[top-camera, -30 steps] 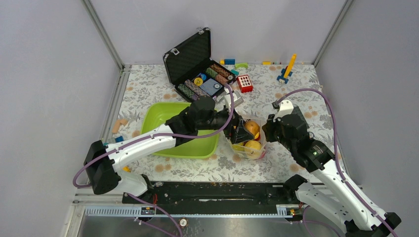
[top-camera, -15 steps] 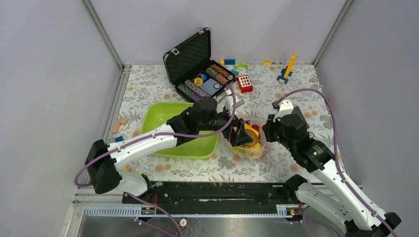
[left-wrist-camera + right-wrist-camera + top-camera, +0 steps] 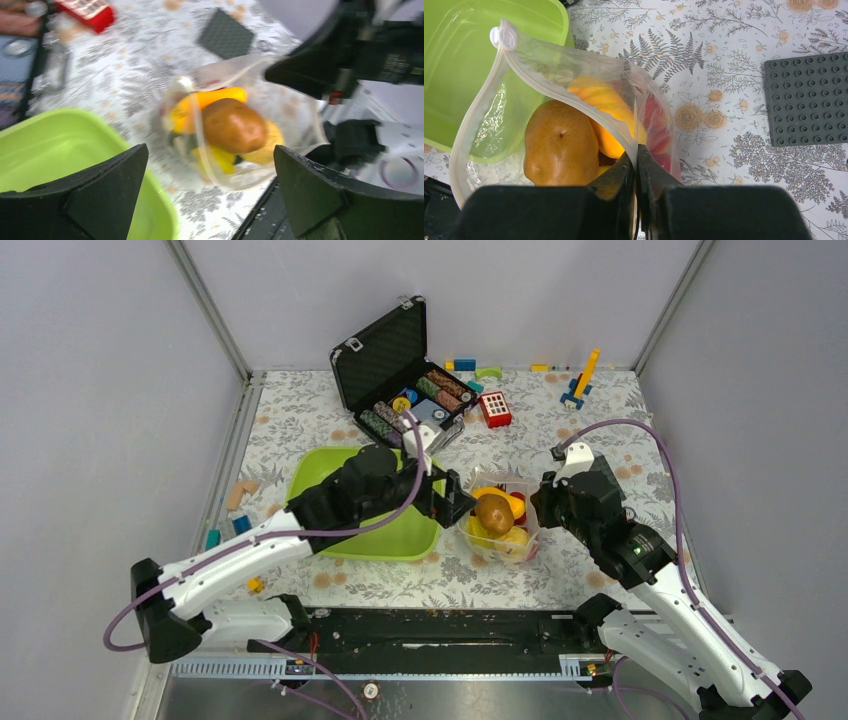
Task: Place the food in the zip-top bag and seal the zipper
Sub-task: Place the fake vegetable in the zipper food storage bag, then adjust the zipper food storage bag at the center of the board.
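The zip-top bag (image 3: 500,536) lies open on the table, right of the green tray. Its zipper (image 3: 549,85) gapes, and the mouth faces up. Food fills it: a brown fruit (image 3: 560,145) on top, orange (image 3: 606,105) and red (image 3: 656,125) pieces beneath. My right gripper (image 3: 636,150) is shut on the bag's rim and holds that side up. My left gripper (image 3: 452,502) hangs open and empty over the tray's right edge, just left of the bag. In the left wrist view the brown fruit (image 3: 233,125) shows through the bag (image 3: 300,115) ahead of the spread fingers.
The lime-green tray (image 3: 330,475) sits left of the bag. Behind it stands an open black case of poker chips (image 3: 400,370). A red block (image 3: 495,408) and loose building blocks (image 3: 580,380) lie at the back. A grey baseplate (image 3: 806,97) lies to the bag's right.
My left gripper opened wide, let the brown fruit drop into the bag, and drew back left toward the tray. The right gripper kept its hold on the rim.
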Tool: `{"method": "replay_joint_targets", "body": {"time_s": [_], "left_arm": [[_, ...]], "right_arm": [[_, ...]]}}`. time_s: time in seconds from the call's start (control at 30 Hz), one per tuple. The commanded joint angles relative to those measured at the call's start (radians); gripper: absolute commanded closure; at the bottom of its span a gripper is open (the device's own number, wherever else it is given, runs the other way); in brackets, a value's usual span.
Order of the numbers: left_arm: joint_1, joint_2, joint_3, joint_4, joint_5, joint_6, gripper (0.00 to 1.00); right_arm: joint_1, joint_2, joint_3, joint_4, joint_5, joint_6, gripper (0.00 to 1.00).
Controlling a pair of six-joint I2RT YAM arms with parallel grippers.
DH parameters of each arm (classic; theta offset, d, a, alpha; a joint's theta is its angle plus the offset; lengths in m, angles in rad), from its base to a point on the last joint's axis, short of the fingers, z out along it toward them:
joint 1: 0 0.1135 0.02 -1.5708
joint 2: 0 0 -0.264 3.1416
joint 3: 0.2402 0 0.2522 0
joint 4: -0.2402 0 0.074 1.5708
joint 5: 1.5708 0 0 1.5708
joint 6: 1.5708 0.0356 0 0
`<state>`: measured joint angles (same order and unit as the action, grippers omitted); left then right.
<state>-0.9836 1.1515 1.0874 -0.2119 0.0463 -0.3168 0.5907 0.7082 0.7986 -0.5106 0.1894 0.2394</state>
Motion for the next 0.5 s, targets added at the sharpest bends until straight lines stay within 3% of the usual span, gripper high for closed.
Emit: {"method": "replay_joint_targets", "body": {"time_s": [0.0,0.17,0.47], "left_arm": [[0.022,-0.056,-0.041,-0.119,-0.36,-0.052,0.01],[0.089,-0.12,-0.126,-0.11,-0.325,0.012,0.01],[0.166,-0.166,-0.322,0.187,-0.164,0.264,0.01]], "right_arm": [[-0.004,-0.011,0.001,0.02,0.005,-0.003,0.89],[-0.003,-0.009,0.002,0.02,0.012,-0.007,0.89],[-0.005,0.013,0.019,0.02,-0.003,-0.011,0.89]]}}
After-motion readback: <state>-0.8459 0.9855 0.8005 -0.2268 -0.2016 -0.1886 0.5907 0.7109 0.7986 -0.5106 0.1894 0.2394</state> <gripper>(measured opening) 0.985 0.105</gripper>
